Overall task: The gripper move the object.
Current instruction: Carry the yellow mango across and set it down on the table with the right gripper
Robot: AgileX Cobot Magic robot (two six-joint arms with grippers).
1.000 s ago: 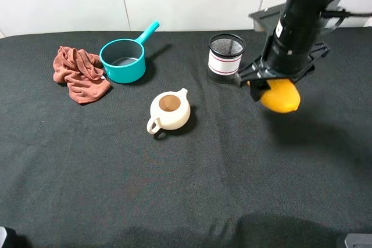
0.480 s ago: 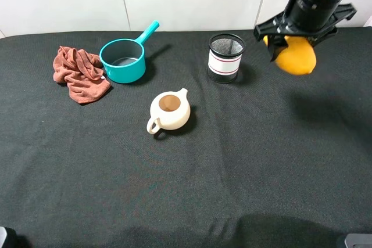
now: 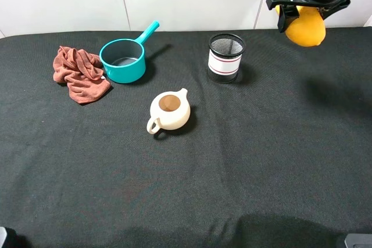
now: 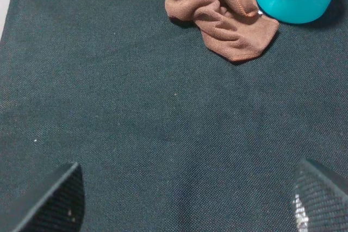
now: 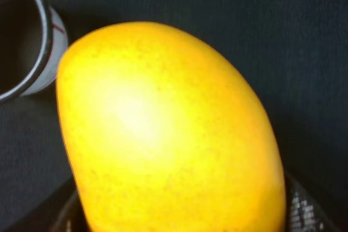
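Note:
The object, a smooth yellow-orange mango, hangs high above the table's back right corner. My right gripper is shut on it from above. In the right wrist view the mango fills most of the picture, and black fingertips and part of a mesh cup show beside it. My left gripper is open above bare black cloth, with nothing between its fingers, and does not show in the exterior high view.
A mesh cup with a white band stands left of and below the mango. A cream teapot sits mid-table. A teal saucepan and a crumpled brown cloth lie at the back left. Black cloth covers the table.
My right gripper has lifted the mango from beside the mesh cup, carrying it up and toward the back right. The left arm and the other things have not moved.

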